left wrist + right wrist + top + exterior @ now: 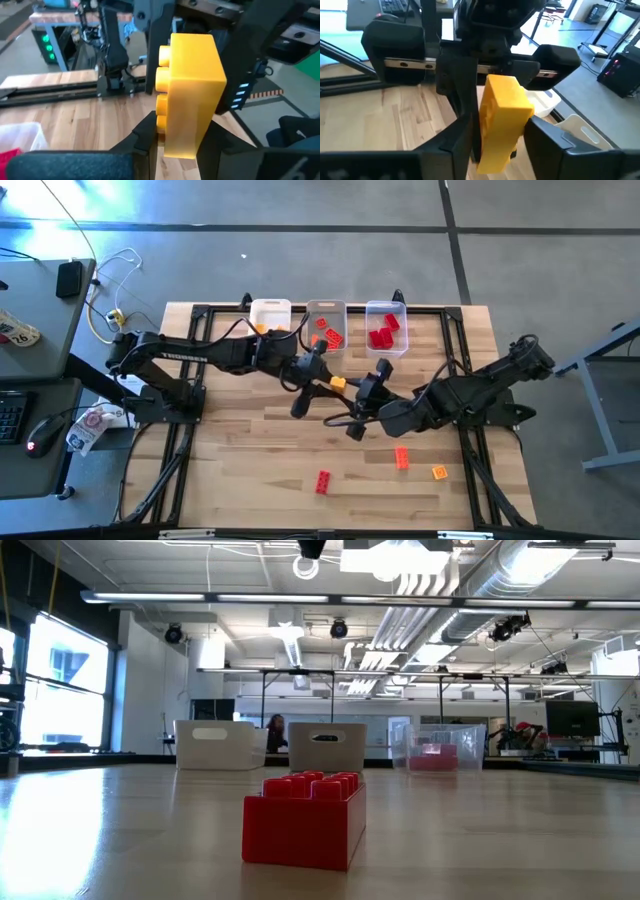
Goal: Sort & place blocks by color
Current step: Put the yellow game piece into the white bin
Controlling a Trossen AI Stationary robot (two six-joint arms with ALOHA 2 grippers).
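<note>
Bins: three in a row at the table's far edge, white bin (270,313), grey bin (326,315), clear bin (386,318).
Blocks in bins: red ones in the clear bin, orange-red in the grey; count unclear.
Loose blocks: three, red block (323,482), orange-red block (402,458), small yellow-orange block (439,472).
Handover block: one yellow block (192,95), mid-table, between both grippers' fingers.
Left gripper (180,137): clenched on the yellow block.
Right gripper (497,132): fingers flank the same block; grip cannot be told.
Writing: white lettering on the left arm, unreadable.
</note>
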